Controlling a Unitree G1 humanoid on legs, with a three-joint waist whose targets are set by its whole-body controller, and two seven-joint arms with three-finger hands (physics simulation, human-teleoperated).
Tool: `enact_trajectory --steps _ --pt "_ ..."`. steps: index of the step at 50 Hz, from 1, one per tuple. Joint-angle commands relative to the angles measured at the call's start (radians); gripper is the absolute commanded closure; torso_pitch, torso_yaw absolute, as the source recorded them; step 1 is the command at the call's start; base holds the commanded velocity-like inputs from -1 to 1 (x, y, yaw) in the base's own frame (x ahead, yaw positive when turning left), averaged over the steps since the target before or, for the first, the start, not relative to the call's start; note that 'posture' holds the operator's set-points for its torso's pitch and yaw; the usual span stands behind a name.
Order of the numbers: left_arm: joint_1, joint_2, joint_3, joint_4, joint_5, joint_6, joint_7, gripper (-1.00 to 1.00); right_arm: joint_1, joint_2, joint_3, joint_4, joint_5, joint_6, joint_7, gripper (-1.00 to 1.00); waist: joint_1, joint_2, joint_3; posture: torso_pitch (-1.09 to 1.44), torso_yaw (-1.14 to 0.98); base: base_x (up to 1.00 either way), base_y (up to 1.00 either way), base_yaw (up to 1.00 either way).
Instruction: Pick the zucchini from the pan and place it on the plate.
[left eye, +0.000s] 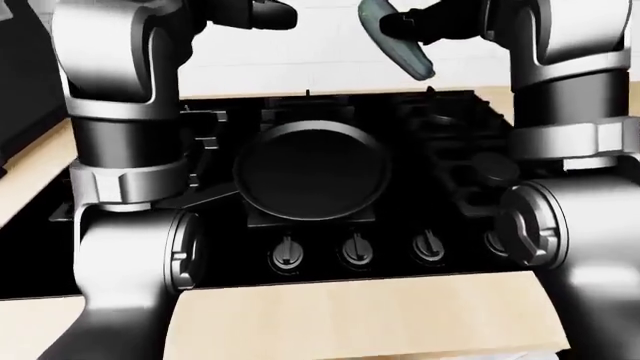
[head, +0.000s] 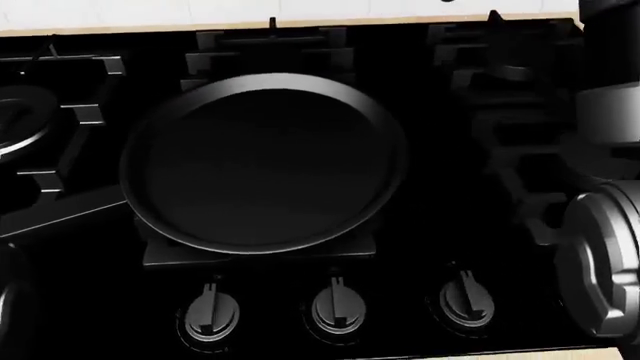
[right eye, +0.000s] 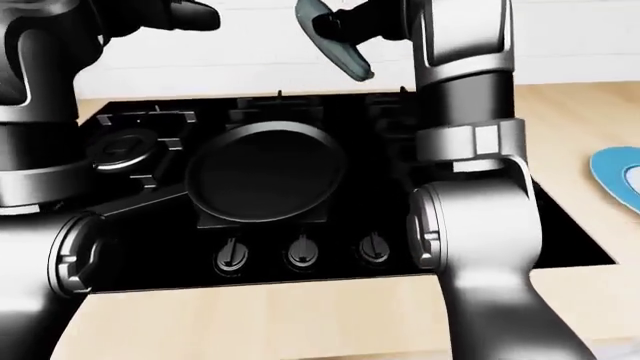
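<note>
One pan (head: 265, 161) sits on the black stove (left eye: 455, 169), and every other count is placed from it. Just below the pan in the head view runs a row of three knobs (head: 338, 306); the left-eye view shows a fourth at that row's right end. One zucchini (left eye: 395, 37) hangs above the pan, and one blue plate (right eye: 615, 176) lies far to its right.
</note>
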Motion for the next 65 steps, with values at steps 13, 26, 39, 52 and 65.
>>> enact_trajectory --steps 13,26,39,52,65 --pt "-0.041 0.011 0.004 0.0 0.005 -0.027 0.0 -1.0 -0.038 -0.007 0.002 -0.02 -0.006 -0.021 0.008 1.0 0.019 0.047 -0.014 0.0 0.0 0.0 -0.39 0.0" --pt "-0.038 0.01 0.007 -0.002 0.005 -0.029 0.001 -1.0 -0.034 -0.004 -0.001 -0.029 -0.013 -0.019 0.011 1.0 0.008 0.068 -0.032 0.0 0.0 0.0 -0.37 0.0" --pt "-0.034 0.009 0.007 -0.017 0.003 -0.019 0.003 -1.0 -0.03 -0.007 -0.003 -0.031 -0.012 -0.019 0.012 1.0 0.026 0.009 -0.023 0.0 0.0 0.0 -0.45 0.0" --pt "-0.036 0.009 0.006 -0.016 0.003 -0.02 0.004 -1.0 -0.036 -0.003 -0.003 -0.03 -0.01 -0.016 0.011 1.0 0.026 0.086 -0.018 0.0 0.0 0.0 -0.45 0.0" --pt "-0.038 0.007 0.004 -0.01 0.004 -0.026 0.003 -1.0 -0.039 -0.005 0.001 -0.021 -0.014 -0.019 0.018 1.0 0.015 -0.022 -0.029 0.0 0.0 0.0 -0.45 0.0"
